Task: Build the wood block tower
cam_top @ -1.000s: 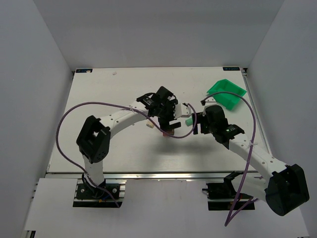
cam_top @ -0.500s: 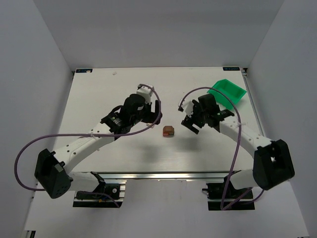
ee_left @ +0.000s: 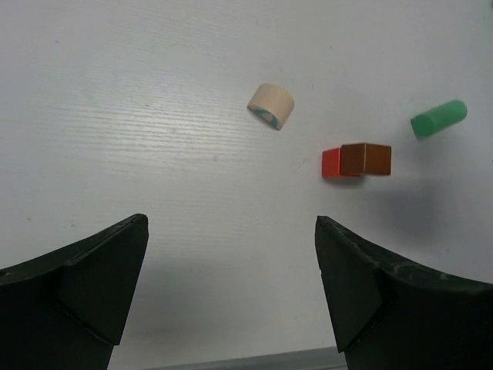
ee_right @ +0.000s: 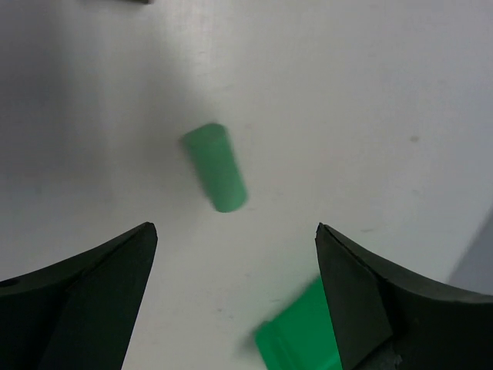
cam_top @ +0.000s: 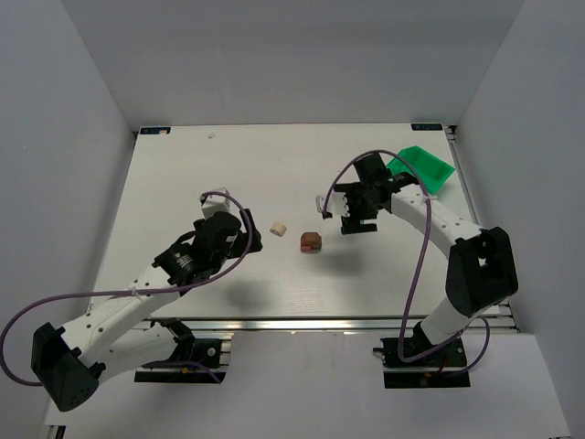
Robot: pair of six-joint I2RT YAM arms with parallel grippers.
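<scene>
The tower [cam_top: 311,241] is a small stack on the white table, a brown block [ee_left: 366,159] on a red block [ee_left: 330,163]. A cream cylinder [cam_top: 279,230] lies on its side just left of it and also shows in the left wrist view [ee_left: 271,105]. A green cylinder [ee_right: 216,177] lies on the table under my right gripper and also shows in the left wrist view [ee_left: 439,119]. My left gripper [cam_top: 241,238] [ee_left: 231,223] is open and empty, left of the cream cylinder. My right gripper [cam_top: 352,218] [ee_right: 235,227] is open and empty above the green cylinder.
A bright green plastic bin [cam_top: 420,167] stands at the back right, behind the right gripper; its corner shows in the right wrist view [ee_right: 304,343]. Purple cables loop off both arms. The table's edges lie at the far left and right.
The left arm has drawn back from the stack. The left gripper moved left and toward the near edge, uncovering the cream cylinder. The right gripper moved slightly back and left.
</scene>
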